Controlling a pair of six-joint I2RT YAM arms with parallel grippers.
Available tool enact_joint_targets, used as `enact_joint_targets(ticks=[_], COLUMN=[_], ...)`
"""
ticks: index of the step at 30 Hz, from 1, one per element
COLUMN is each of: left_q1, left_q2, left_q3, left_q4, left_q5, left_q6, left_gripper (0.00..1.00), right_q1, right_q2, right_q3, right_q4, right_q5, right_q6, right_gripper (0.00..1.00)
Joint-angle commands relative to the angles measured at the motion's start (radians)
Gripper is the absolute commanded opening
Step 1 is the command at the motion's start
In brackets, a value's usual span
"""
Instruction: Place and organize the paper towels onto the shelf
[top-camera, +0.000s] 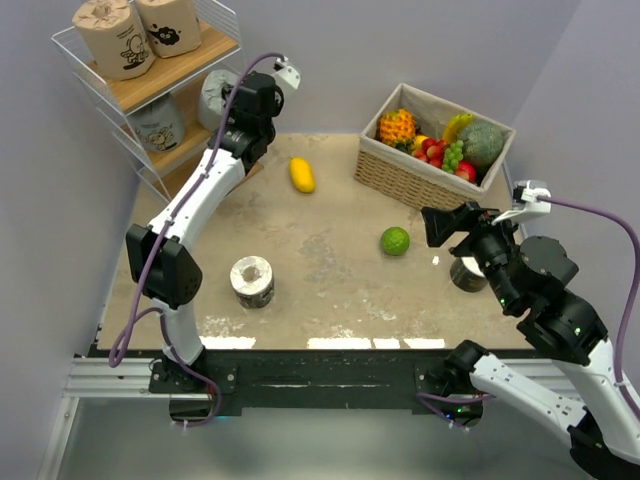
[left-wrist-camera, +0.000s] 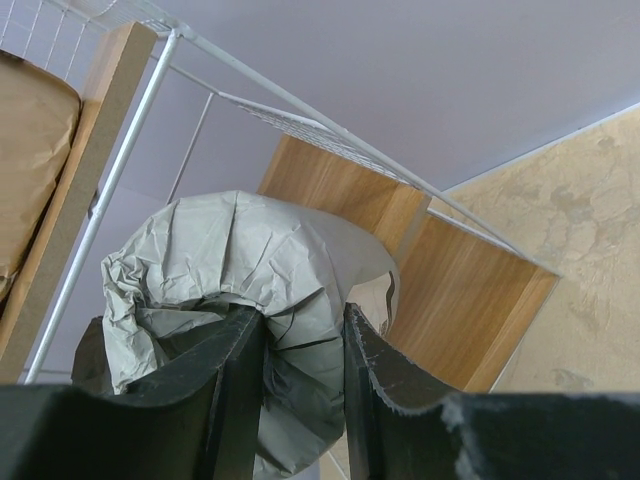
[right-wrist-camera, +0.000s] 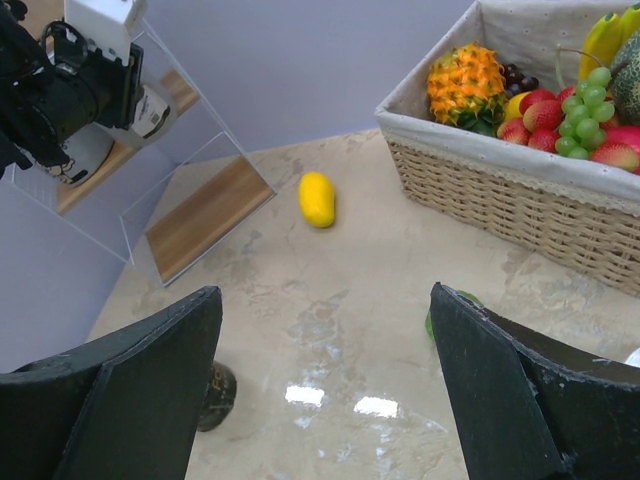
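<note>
Currently the left fingers (left-wrist-camera: 225, 400) clamp a grey roll (left-wrist-camera: 230, 260) at the shelf (left-wrist-camera: 340, 185); right fingers (right-wrist-camera: 150, 380) gape near lime (top-camera: 395, 241) and basket (right-wrist-camera: 520, 210).

1. The shelf (left-wrist-camera: 470, 300) is thin white-coated wire with light wooden boards, matt, the grain showing.
2. The pale grey roll (left-wrist-camera: 230, 260) at the far left is wrapped in dull, heavily crinkled paper.
3. The tan rolls (top-camera: 115, 40) on the top board wear smoother brown paper with printed figures.
4. The left gripper (left-wrist-camera: 305, 335) has black matt fingers, plastic by the look, rough along the edges.
5. The table (right-wrist-camera: 400, 300) looks like mottled beige stone, polished, with bright glare at the near side.
6. The basket (right-wrist-camera: 520, 210) at the far right is woven wicker with a pale cloth lining.
7. The mango (right-wrist-camera: 318, 198) has a smooth yellow skin with a faint sheen.
</note>
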Motion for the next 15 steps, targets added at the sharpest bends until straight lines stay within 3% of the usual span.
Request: enact_joint_targets(ticks=[1,12,15], left_q1=[0.043,0.048,0.049], left_q2=[-0.023,-0.026,-0.017], left_q3=[-0.004,-0.048,-0.047], left_q4=[0.115,0.196,0.219], left_q5=[-0.116,-0.153,-0.173], left_q6=[0.106,0.181,0.203], left_gripper=[0.37,0.38,0.45], right_q1=[0.002,0.002,0.002], right_q2=[0.025,0.024,0.028], right_q3=[0.019,0.018,0.036], right_q4=[0.034,0.024,0.017], right_q5=[0.002,-0.008,-0.005], right_q6=[-0.014,-0.009,-0.012], right_gripper=[0.88,0.88,0.88])
